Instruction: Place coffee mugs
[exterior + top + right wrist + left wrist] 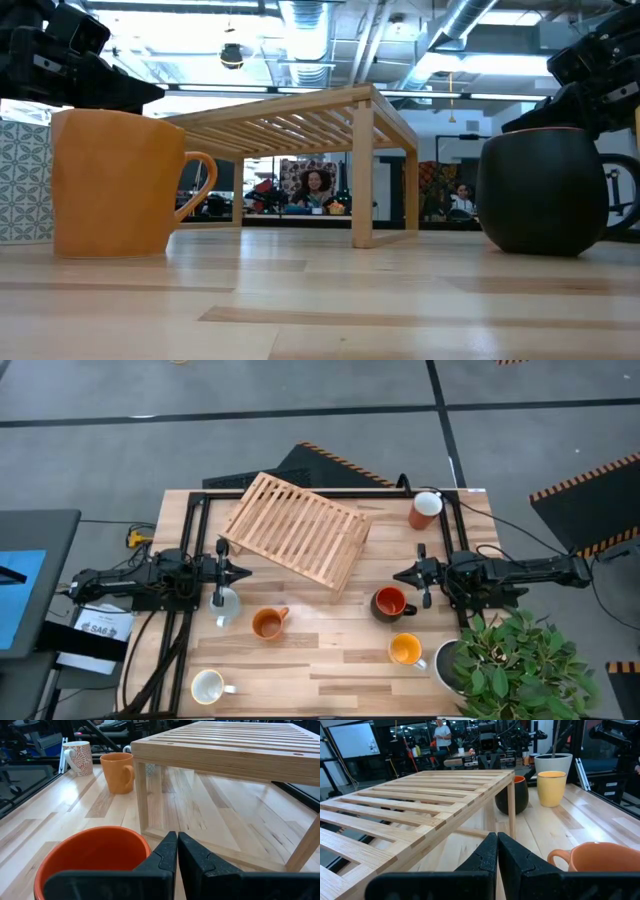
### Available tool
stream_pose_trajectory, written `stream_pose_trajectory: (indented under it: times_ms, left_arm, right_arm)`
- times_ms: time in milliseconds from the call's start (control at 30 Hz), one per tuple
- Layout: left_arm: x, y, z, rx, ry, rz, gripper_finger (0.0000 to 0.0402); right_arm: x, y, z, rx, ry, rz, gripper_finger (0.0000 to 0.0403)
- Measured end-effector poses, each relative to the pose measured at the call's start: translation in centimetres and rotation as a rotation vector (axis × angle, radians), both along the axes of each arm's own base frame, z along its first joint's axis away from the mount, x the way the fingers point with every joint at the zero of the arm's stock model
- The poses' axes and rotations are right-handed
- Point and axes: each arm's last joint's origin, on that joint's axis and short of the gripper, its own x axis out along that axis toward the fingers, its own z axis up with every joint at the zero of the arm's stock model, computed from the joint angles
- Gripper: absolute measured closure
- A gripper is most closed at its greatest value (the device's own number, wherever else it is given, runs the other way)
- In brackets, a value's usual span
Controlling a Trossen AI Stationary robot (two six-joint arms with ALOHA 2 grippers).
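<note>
Six mugs stand on their bases around a slatted wooden rack: terracotta by the far right, dark with red inside, brownish-orange, orange-yellow, pale blue-grey and cream-white. My left gripper is shut and hangs at the rack's left end, just beyond the blue-grey mug. My right gripper is shut and hangs at the rack's right end, just beyond the dark mug. Neither touches anything.
A white pot with a leafy green plant fills the near right corner beside the orange-yellow mug. The rack stands on legs with open room under it. Bare wood lies between the brownish-orange and orange-yellow mugs. A black frame runs along the left side.
</note>
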Motion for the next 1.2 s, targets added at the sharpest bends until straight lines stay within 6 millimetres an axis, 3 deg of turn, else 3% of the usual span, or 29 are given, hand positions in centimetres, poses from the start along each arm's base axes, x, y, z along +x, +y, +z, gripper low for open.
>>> stream_pose_trajectory:
  times_ms: [900,1000,1100,1200]
  left_arm:
    - [0.0,0.0,0.0,0.0,0.0,0.0,0.0401]
    - [0.0,0.0,0.0,0.0,0.0,0.0,0.0401]
    - [0.0,0.0,0.0,0.0,0.0,0.0,0.0401]
    - [0.0,0.0,0.0,0.0,0.001,0.0,0.0401]
  right_arm:
    - [0.0,0.0,0.0,0.0,-0.004,0.0,0.036]
    - [0.0,0.0,0.1,0.077,-0.015,-0.011,0.036]
    - [0.2,0.0,2.2,0.205,-0.232,-0.014,0.036]
    - [-0.2,0.1,5.2,0.169,-0.547,0.04,0.036]
